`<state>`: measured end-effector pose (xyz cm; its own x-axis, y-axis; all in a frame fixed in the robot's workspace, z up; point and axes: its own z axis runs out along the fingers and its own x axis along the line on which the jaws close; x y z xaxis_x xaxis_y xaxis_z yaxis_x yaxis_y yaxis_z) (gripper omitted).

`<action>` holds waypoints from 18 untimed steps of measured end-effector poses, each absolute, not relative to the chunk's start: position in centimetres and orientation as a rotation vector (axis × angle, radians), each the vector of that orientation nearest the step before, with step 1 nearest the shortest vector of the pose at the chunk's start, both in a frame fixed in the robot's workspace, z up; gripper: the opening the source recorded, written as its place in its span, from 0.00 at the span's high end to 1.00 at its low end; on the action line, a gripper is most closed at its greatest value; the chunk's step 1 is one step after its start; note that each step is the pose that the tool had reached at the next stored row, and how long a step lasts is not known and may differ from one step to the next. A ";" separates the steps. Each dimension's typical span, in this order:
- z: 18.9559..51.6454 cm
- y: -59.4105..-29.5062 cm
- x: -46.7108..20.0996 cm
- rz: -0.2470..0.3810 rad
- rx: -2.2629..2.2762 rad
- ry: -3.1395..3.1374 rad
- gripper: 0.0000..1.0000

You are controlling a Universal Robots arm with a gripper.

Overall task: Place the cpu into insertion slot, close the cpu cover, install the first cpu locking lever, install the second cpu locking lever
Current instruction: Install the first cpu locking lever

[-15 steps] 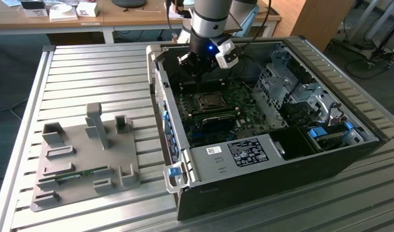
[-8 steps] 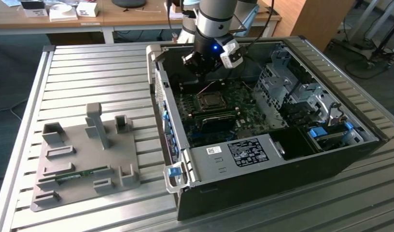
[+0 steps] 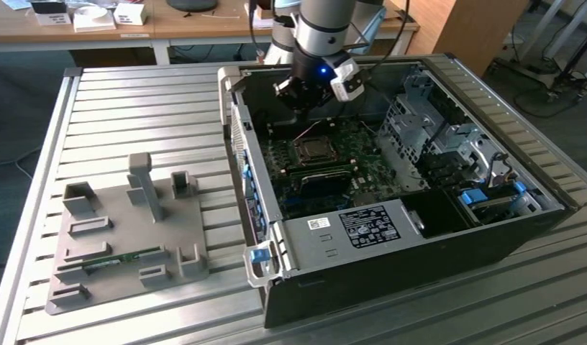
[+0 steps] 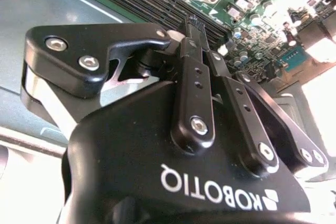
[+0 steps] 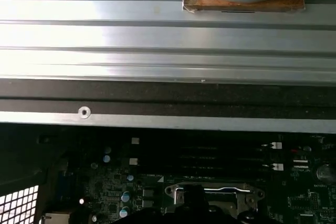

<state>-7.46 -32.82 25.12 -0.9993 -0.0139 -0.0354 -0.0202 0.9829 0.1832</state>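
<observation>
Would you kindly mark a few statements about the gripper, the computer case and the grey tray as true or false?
1. The gripper hangs over the open computer case, above the motherboard. True.
2. The grey fixture tray lies inside the computer case. False: it lies on the slatted table, to the exterior view's left of the case.
3. The insertion slot sits on the motherboard inside the case. True.
4. The computer case stands upright with its side panel fitted. False: it lies on its side with the interior open to view.
</observation>
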 end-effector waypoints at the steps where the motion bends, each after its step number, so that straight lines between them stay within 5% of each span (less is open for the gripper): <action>1: 25.1 -32.8 -7.3 0.286 -0.027 3.094 0.90; 18: 24.0 -32.7 -6.1 0.286 -0.027 3.094 0.90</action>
<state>-6.14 -32.66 23.99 -0.9993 -0.0140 -0.0353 -0.0202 0.9829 0.1832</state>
